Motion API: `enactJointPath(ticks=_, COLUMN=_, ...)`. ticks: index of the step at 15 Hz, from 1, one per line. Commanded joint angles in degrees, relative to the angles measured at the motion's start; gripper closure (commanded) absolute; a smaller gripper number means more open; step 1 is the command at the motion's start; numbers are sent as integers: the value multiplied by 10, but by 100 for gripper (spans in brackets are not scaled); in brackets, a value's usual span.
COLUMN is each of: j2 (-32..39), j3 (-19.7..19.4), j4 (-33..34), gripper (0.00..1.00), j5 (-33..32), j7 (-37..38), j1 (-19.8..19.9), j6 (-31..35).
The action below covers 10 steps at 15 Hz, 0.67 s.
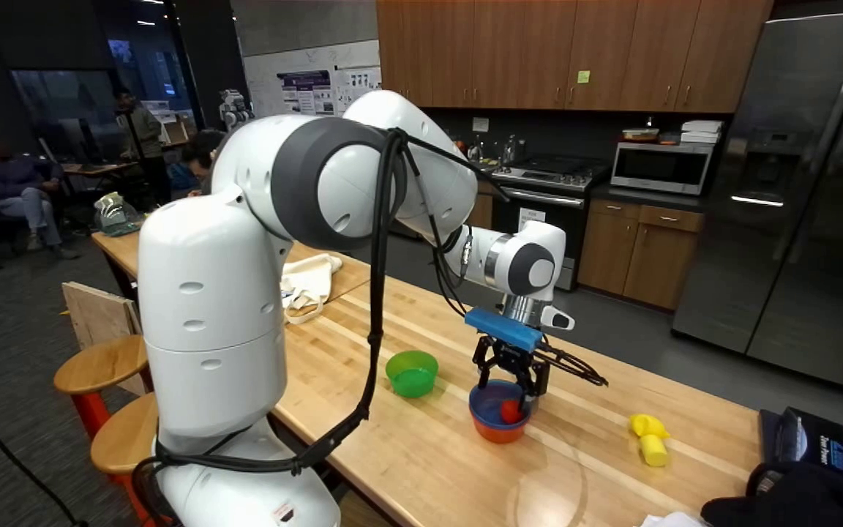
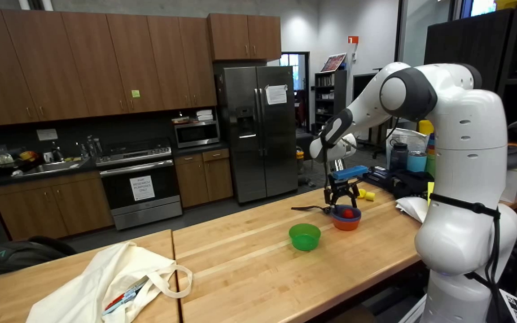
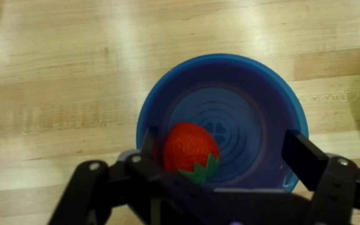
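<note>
Inside the blue bowl point(image 3: 241, 134) — a strawberry point(image 3: 189, 147); gripper point(image 3: 222, 141) spread.

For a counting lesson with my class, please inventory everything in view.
tables: 2, light wood, adjoining
orange bowl: 1, orange, on one table
blue bowl: 1, blue, in orange bowl
strawberry: 1, red and green, in blue bowl
green bowl: 1, green, same table
yellow things: count unclear, yellow, same table
black items: several, black, table end
bag: 1, cream, mostly on other table
stools: 2, wood and red, beside tables
stove: 1, black and silver, beyond tables
microwave: 1, silver, near stove
refrigerator: 1, dark grey, near microwave
cabinets: several, brown, around stove
robot arm: 1, white and grey, beside tables
gripper: 1, black, open, over blue bowl
</note>
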<state>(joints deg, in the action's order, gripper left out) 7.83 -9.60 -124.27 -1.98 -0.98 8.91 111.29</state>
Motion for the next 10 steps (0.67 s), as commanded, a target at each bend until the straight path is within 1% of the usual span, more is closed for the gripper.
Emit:
enactJointPath(ticks=1, j2=-15, j3=0, j4=-16, gripper=0, j5=-5, j7=-3, j1=3, j6=12)
enactJointPath(ticks=10, j2=-7, j3=-5, j4=-33, gripper=0, j5=-1, j7=-8, j1=10, j6=18)
